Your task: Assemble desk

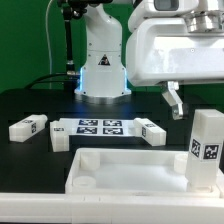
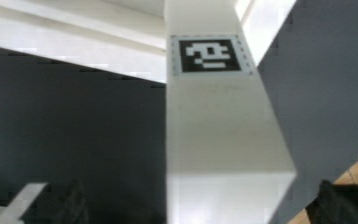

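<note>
"Wrist view first: how is the claw (image 1: 174, 106) found?"

"Wide. One finger (image 2: 25, 203) is seen standing well clear of the upright leg (image 2: 220, 130), and no contact with the leg's side faces is seen. Nothing is held."

"Where is that leg placed?"

"The upright leg (image 1: 207, 145) is set on end at the corner of the desk top (image 1: 85, 180) toward the exterior view's right. Whether it is fully seated there cannot be told."

"Which relation is the coming move judged to turn on?"

"The leg's long axis. It runs vertically, and the claw is seen near the leg's top. The depth between them cannot be told from the exterior view. Any retreat would probably have to be made upward, along that axis, so that the leg is not knocked sideways."

"And what is left to be fetched?"

"Three loose legs (image 1: 28, 127) are laid flat on the table (image 1: 20, 160) beside the marker board (image 1: 100, 127). The nearest loose leg (image 1: 152, 130) lies to the exterior view's left of the claw, just beside the board's end."
</note>
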{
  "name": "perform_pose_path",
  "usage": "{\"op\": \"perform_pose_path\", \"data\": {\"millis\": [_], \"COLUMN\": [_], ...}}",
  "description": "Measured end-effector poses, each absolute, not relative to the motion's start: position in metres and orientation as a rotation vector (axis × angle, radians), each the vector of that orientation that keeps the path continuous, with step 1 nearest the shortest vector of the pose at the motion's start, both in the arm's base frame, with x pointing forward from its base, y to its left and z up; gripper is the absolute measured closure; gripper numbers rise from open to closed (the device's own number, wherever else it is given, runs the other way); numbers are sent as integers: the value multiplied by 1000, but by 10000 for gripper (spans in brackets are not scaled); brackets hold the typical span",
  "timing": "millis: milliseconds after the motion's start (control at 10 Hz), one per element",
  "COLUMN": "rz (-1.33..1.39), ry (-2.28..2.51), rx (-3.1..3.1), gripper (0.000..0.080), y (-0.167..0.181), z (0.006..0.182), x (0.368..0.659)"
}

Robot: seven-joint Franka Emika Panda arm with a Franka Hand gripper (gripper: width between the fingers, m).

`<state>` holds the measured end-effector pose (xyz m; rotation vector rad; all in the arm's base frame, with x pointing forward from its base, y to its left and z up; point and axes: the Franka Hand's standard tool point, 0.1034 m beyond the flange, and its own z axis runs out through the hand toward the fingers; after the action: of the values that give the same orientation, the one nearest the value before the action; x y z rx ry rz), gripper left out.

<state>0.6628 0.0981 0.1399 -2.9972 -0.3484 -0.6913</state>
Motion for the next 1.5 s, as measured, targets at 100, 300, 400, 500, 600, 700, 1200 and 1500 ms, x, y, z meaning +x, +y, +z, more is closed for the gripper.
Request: {"op": "perform_pose_path", "data": {"millis": [100, 300, 400, 500, 600, 700, 1200, 1500], "rz": [-692, -658, -650, -597, -481, -361, 69, 46], "ry": [-352, -353, -339, -305, -289, -259, -256, -258], "rx": [-2997, -3004, -3005, -3014, -3037, -3059, -3090, -3088], "gripper": [151, 151, 151, 151, 151, 151, 151, 151], "y": [99, 99, 100, 104, 105, 103, 100, 99], "z": [142, 139, 139, 136, 133, 133, 126, 121], "x": [663, 661, 661, 657, 653, 654, 653, 658]}}
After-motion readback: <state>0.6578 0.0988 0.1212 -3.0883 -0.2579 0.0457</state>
